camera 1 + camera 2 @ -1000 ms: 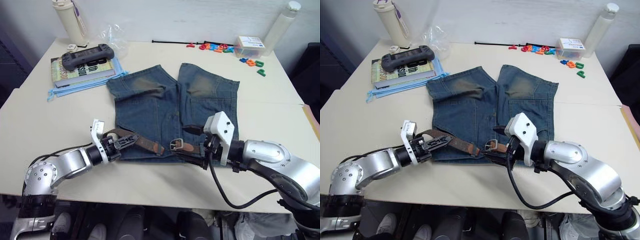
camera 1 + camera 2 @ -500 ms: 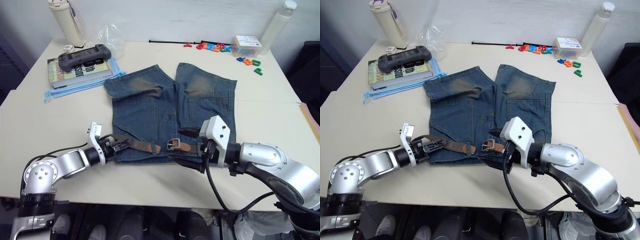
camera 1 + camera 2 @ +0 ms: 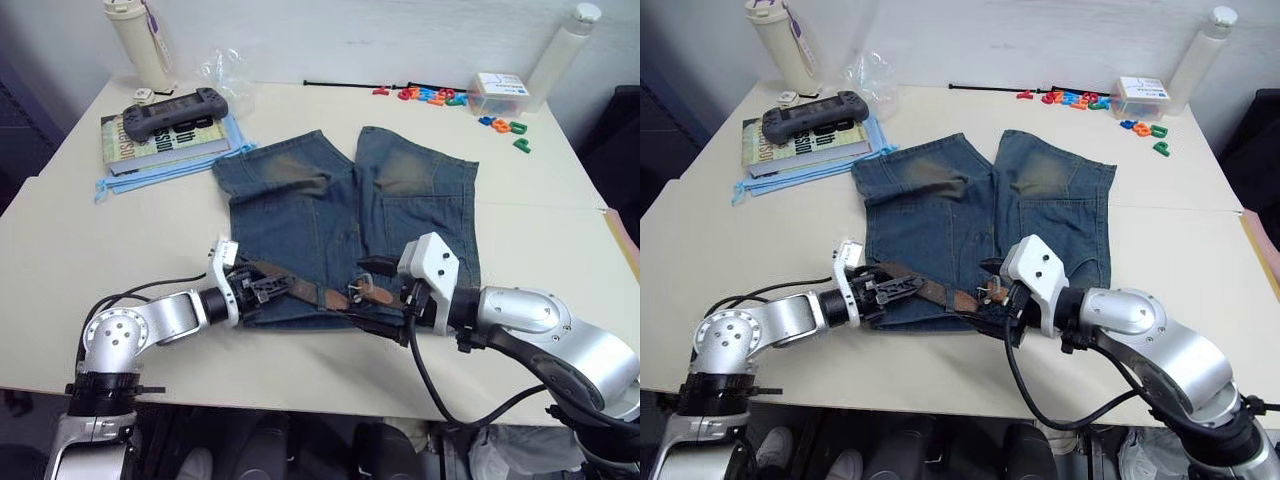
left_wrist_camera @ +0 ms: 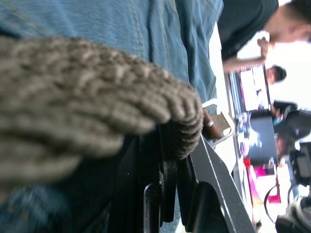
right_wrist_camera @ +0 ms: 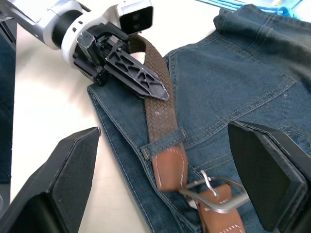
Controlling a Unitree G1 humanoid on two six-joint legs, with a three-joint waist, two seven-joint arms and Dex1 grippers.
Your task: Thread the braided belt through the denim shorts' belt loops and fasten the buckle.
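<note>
Left gripper [image 5: 146,82] pinches dark brown braided belt [image 5: 156,114]; right gripper [image 5: 165,179] spread wide. Feed strap tip squarely toward silver rectangular buckle [image 5: 214,191].

A cream table [image 3: 60,240] is being occupied toward its far left corner by a book [image 3: 150,142], on which a dark grey handheld game console [image 3: 175,109] is lying. The book is being supported by a light blue cloth [image 3: 165,168] spread beneath it. A tall cream bottle [image 3: 138,42] is standing upright behind the book, and a crumpled clear plastic bag [image 3: 225,72] is lying just beside the console. A thin black cord [image 3: 340,84] is stretched along the far edge. Coloured letter magnets [image 3: 430,96] are scattered near a small white box [image 3: 502,88], and a white bottle [image 3: 564,44] is standing at the far right corner.
</note>
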